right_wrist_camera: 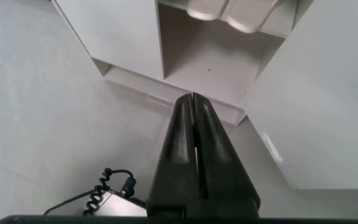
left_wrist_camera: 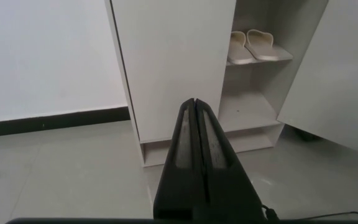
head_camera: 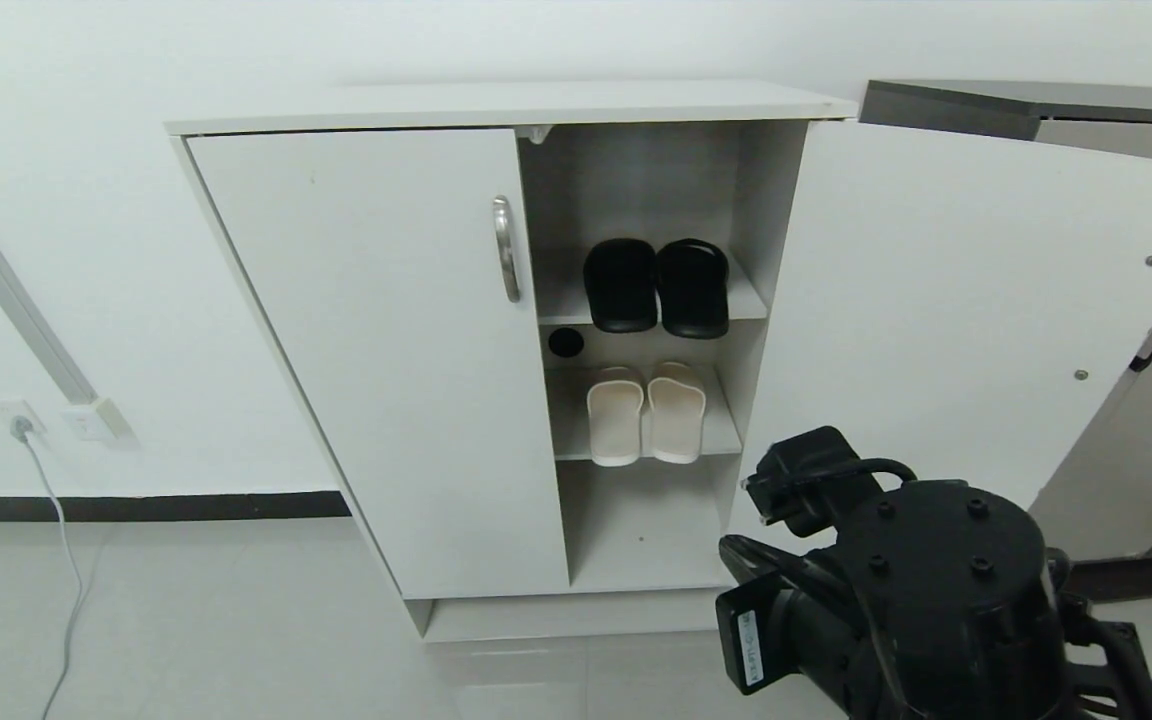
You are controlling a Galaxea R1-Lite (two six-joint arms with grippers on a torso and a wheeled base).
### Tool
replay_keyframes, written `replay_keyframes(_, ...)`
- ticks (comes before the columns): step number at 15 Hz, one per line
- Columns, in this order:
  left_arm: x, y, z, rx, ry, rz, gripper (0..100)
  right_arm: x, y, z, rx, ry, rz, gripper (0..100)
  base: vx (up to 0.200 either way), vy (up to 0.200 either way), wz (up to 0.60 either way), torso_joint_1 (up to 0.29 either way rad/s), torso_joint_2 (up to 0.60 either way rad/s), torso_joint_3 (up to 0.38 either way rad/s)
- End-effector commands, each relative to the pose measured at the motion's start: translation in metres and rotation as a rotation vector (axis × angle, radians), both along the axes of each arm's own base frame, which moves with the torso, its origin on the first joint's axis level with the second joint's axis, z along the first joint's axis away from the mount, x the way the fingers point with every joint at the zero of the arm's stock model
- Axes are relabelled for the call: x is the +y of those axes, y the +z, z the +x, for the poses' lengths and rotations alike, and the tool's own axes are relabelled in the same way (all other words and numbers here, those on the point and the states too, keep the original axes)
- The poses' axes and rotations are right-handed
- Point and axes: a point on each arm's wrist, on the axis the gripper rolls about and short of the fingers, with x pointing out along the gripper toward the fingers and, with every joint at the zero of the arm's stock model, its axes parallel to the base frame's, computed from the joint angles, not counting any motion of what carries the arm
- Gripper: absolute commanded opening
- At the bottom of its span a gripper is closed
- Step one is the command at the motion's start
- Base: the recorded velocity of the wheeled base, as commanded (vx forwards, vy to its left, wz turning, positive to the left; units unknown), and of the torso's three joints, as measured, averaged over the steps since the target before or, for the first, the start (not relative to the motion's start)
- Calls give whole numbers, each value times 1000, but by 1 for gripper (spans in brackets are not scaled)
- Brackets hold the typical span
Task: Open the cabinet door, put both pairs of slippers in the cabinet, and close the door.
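The white cabinet stands against the wall with its left door closed and its right door swung wide open. A black pair of slippers lies on the upper shelf. Below it, a white pair of slippers lies on the middle shelf; the bottom shelf is bare. My left gripper is shut on nothing, low in front of the closed door, with the white slippers beyond it. My right gripper is shut and empty near the floor, before the open compartment and beside the open door.
A grey cabinet with black handles stands right behind the open door. A wall socket with a hanging cable is at the far left. Tiled floor lies free in front of the cabinet.
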Motion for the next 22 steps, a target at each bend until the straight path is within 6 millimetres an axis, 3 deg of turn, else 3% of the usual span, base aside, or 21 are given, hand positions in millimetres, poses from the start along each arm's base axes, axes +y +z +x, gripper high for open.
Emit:
replay_keyframes(1, 0, 0, 0, 1, 0, 0, 0, 0, 0, 0, 0, -1, -1, 0, 0, 0, 0, 0, 0, 0)
replay_keyframes(11, 0, 0, 0, 1, 0, 0, 0, 0, 1, 0, -2, -1, 3, 0, 0, 0, 0, 0, -14, -16)
replay_keyframes(22, 0, 0, 0, 1, 0, 0, 0, 0, 0, 0, -3, 0, -8, 0, 0, 0, 0, 62, -411, -351)
